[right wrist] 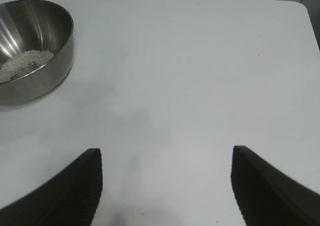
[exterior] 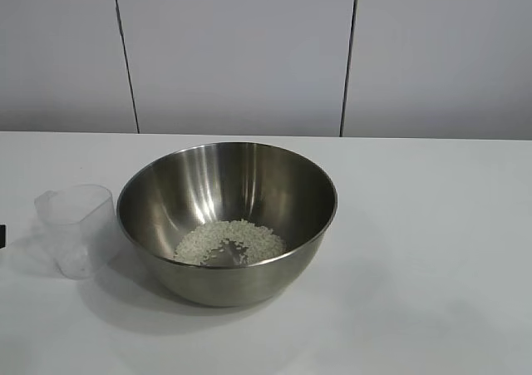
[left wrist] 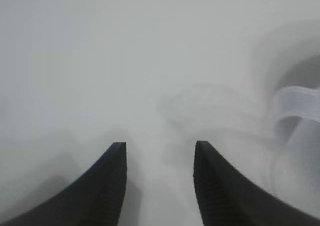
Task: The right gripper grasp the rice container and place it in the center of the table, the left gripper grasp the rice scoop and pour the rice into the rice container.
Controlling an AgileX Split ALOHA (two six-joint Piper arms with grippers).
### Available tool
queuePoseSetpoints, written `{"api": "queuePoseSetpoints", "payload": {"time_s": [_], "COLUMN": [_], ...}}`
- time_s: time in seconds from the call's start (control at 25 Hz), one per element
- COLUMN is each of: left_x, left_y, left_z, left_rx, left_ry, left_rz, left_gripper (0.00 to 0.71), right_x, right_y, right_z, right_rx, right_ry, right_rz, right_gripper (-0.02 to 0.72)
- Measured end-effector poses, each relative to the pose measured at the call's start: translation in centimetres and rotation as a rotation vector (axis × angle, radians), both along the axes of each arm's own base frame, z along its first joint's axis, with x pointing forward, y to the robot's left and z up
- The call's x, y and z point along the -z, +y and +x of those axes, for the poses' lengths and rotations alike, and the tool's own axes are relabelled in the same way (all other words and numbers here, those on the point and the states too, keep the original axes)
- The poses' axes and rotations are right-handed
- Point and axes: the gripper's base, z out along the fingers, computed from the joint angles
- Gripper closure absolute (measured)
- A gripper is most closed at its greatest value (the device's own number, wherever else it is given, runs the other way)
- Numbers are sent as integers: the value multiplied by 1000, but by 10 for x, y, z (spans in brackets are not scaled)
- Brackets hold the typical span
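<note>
The rice container [exterior: 249, 175], a shiny steel bowl, stands in the middle of the table [exterior: 432, 225] with the rice [exterior: 229, 240] as a pale heap at its bottom. The rice scoop [exterior: 76, 225], a clear plastic cup, stands upright on the table just left of the bowl and looks empty. My left gripper [left wrist: 160, 148] is open low over the white top, nothing between its fingers, and the rice scoop [left wrist: 298, 101] is a blur off to one side of it. My right gripper [right wrist: 166, 153] is wide open over bare table, well away from the rice container [right wrist: 45, 30].
A grey panelled wall [exterior: 241, 51] runs behind the table's far edge. The table's rounded far corner [right wrist: 300, 8] shows in the right wrist view.
</note>
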Motion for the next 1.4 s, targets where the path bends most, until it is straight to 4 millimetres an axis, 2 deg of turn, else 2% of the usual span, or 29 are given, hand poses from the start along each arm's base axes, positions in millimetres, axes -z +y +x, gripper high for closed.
{"api": "queuePoseSetpoints", "payload": {"time_s": [0.32, 0.64, 0.96, 1.08, 1.2, 1.4], "left_x": [-2, -11, -20, -35, -61, -108], "left_y": [11, 10, 13, 20, 30, 41], "left_z": [4, 6, 21, 32, 44, 50], "left_rx": [-99, -75, -76, -119, -156, -133], "left_ry": [-16, -54, -115, -186, -288, -268], "left_rz": [66, 105, 136, 106, 83, 30], "left_gripper": [392, 392, 392, 392, 392, 392], "right_x": [0, 0, 0, 0, 0, 0], "right_y": [0, 0, 0, 0, 0, 0], "right_z": [0, 0, 0, 0, 0, 0], "right_rx": [1, 1, 1, 1, 1, 1], "right_ry": [0, 0, 0, 0, 0, 0], "right_rz": [-1, -1, -1, -1, -1, -1], "right_gripper": [209, 209, 209, 209, 209, 209]}}
